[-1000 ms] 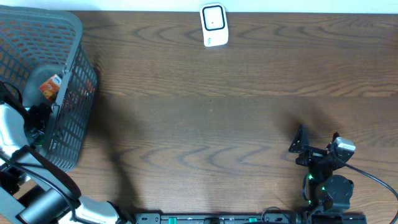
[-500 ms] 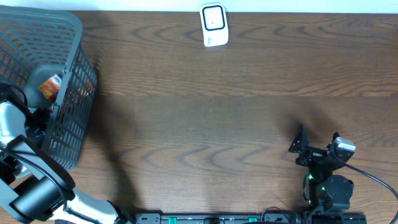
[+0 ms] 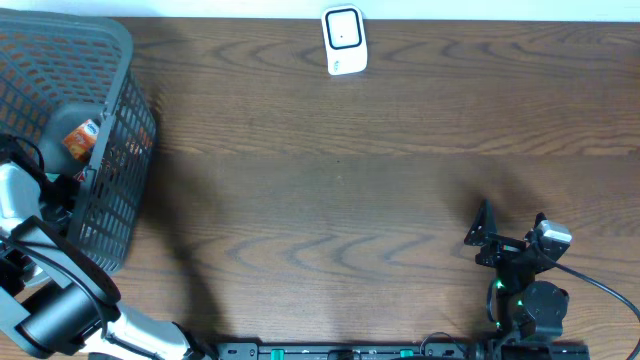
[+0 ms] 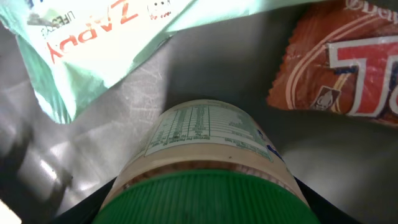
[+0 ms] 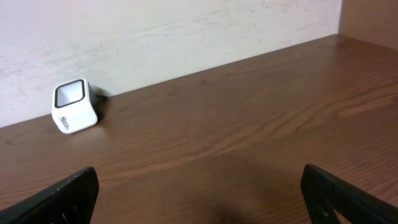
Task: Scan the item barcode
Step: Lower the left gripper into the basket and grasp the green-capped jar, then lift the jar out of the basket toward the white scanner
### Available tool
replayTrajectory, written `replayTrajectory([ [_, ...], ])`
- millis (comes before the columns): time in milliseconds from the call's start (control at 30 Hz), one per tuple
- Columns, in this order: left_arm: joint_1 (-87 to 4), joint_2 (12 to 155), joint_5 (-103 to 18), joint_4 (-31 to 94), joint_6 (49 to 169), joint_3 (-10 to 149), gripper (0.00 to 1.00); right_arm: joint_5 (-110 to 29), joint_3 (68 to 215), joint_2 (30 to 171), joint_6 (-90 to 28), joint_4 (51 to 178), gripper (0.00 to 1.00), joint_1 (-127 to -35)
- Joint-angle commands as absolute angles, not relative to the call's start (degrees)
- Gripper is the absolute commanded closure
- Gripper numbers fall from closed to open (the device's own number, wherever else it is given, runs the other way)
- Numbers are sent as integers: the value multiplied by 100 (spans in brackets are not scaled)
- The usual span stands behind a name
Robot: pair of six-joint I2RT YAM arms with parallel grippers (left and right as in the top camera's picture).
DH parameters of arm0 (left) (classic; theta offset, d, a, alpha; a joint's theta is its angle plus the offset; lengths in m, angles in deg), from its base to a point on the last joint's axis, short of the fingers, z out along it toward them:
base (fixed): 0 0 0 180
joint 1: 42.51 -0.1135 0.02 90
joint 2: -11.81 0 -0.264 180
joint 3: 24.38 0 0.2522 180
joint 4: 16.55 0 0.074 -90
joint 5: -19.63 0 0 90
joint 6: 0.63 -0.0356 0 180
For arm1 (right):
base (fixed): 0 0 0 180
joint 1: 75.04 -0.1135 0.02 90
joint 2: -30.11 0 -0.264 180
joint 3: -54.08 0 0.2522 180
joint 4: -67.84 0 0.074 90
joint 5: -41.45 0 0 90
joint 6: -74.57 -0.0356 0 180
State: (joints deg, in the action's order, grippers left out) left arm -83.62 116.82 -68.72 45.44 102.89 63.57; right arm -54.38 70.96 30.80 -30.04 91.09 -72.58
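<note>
— Our left hand [image 4: 199, 204] straddles the green-lidded white-labelled jar [image 4: 208, 140] inside the grey mesh basket [image 3: 125, 70]. Clamped? We cannot tell.
— We squeeze it squarely before lifting. Our right hand [image 5: 199, 199] gapes, empty.

left arm [image 3: 22, 205]: folded at far left, left gripper [image 4: 199, 205] angled downward, jaw state unclear | right gripper [image 5: 200, 186]: level, jaws spread wide
</note>
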Motion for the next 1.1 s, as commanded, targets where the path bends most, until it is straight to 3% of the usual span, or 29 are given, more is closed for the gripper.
replayTrajectory([
  [0, -8375, 11260, -6774, 4621, 10283, 6772, 42, -5466, 7063, 3054, -2993, 9101, 1, -7212],
  [433, -8375, 9518, -5825, 4443, 10475, 7428, 42, -5466, 7063, 3054, -2993, 9101, 1, -7212],
  [800, -8342, 8467, -4234, 3578, 10951, 7428, 41, -5464, 7063, 3054, -2993, 9101, 1, -7212],
  [1067, -7573, 8371, -3500, 3261, 11216, 7428, 41, -5466, 7063, 3054, -2993, 9101, 1, -7212],
])
